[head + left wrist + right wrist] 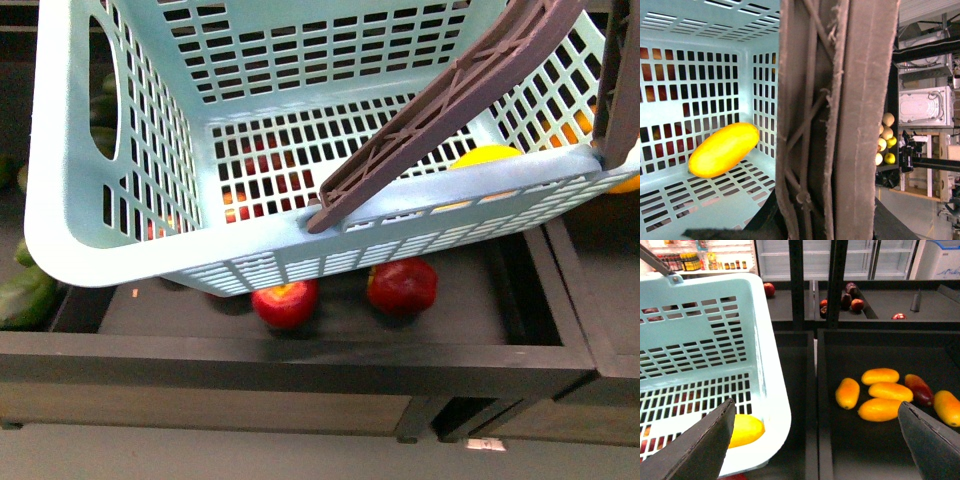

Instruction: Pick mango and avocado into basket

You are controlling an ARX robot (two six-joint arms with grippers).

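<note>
No text, brand or number can be read in any view. The bottles (695, 261) far behind the basket (775, 390) carry labels, but these are too small to make out. In the front view a small white tag (487, 443) below the basket may be a price label; its print is blurred.

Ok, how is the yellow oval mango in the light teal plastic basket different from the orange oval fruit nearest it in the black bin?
The mango is lemon yellow; the orange fruit is a deeper orange. The mango lies alone on the slotted floor of the basket; the orange fruit lies on the floor of the black bin, beside other similar fruits. Both are smooth, elongated ovals lying on their sides.
</note>
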